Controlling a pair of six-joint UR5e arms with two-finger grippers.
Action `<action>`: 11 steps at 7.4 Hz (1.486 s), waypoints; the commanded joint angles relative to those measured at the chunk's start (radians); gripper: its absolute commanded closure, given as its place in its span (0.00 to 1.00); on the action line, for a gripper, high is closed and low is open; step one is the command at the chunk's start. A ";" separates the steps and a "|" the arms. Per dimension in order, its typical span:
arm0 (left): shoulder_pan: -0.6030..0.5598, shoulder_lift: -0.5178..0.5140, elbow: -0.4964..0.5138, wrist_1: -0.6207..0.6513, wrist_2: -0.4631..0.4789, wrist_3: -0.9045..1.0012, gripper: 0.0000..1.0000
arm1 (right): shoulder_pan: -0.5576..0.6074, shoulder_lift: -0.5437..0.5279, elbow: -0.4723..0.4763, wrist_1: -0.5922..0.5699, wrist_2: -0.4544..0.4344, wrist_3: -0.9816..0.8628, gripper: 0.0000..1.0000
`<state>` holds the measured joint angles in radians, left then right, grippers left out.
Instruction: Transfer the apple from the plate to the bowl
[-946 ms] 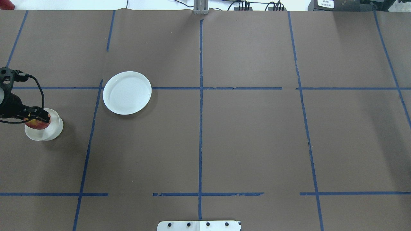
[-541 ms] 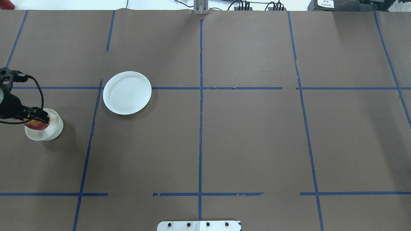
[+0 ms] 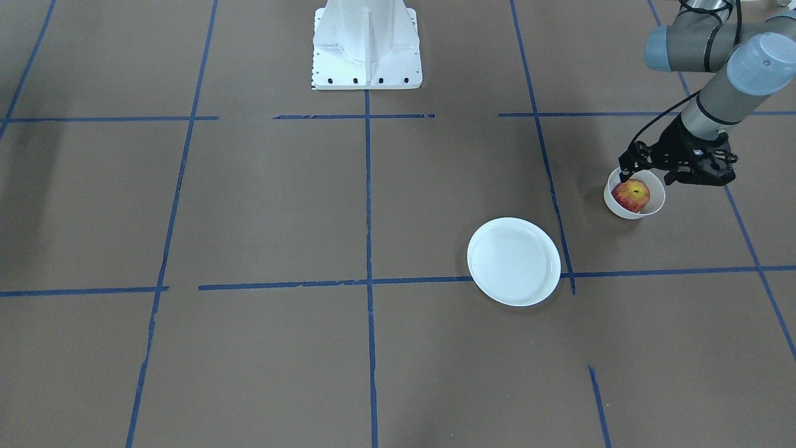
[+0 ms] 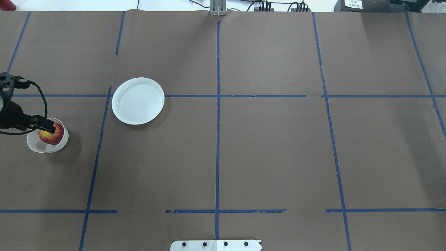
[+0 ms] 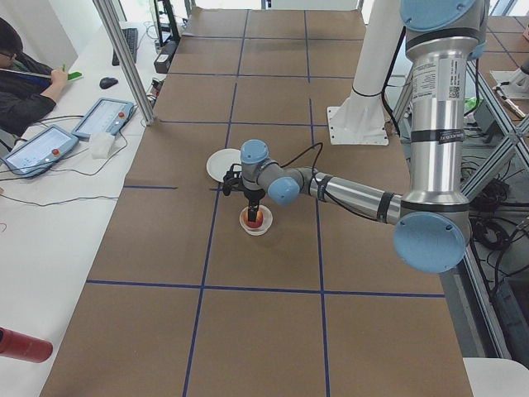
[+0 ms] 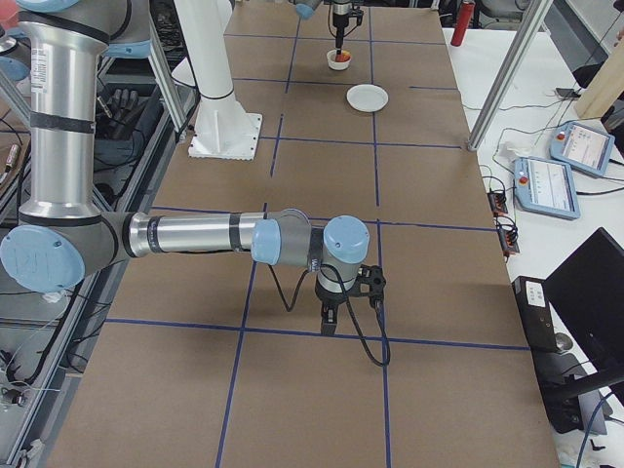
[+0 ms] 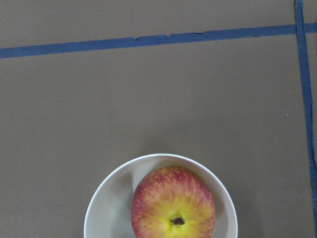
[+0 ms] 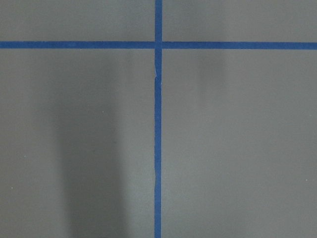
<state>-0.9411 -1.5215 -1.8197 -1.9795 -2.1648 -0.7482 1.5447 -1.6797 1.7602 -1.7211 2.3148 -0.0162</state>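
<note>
The red and yellow apple (image 3: 631, 195) lies in the small white bowl (image 3: 627, 214), stem dimple up; the left wrist view shows the apple (image 7: 173, 206) free inside the bowl (image 7: 106, 210). My left gripper (image 3: 647, 173) hangs open just above the bowl's rim, its fingers apart and off the apple. In the overhead view the gripper (image 4: 46, 127) covers the edge of the apple (image 4: 53, 137). The white plate (image 4: 138, 101) is bare, to the right of the bowl. My right gripper (image 6: 327, 320) shows only in the right side view, low over the table; it is open.
Blue tape lines cross the brown table cover. The robot's white base (image 3: 367, 46) stands at the table's middle edge. An operator and tablets (image 5: 41, 149) are at a side desk beyond the table.
The apple has left the left gripper and dropped into the bowl, now showing more fully. The left gripper has opened wider.
</note>
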 commanded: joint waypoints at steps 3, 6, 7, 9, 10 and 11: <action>-0.208 -0.011 -0.030 0.074 -0.001 0.334 0.00 | 0.000 0.000 0.001 0.000 0.000 -0.001 0.00; -0.492 -0.011 -0.010 0.271 -0.102 0.649 0.00 | 0.000 0.000 0.001 0.000 0.000 -0.001 0.00; -0.569 -0.011 0.006 0.365 -0.107 0.709 0.00 | 0.000 0.000 0.001 0.000 0.000 -0.001 0.00; -0.633 -0.009 0.107 0.430 -0.145 0.711 0.00 | 0.000 0.000 0.001 0.000 0.000 -0.001 0.00; -0.633 -0.009 0.162 0.423 -0.180 0.711 0.00 | 0.000 0.000 0.001 0.000 0.000 -0.001 0.00; -0.633 0.001 0.178 0.413 -0.188 0.714 0.00 | 0.000 0.000 -0.001 0.000 0.000 0.001 0.00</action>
<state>-1.5693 -1.5286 -1.6828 -1.5624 -2.3305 -0.0378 1.5447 -1.6797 1.7605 -1.7211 2.3148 -0.0166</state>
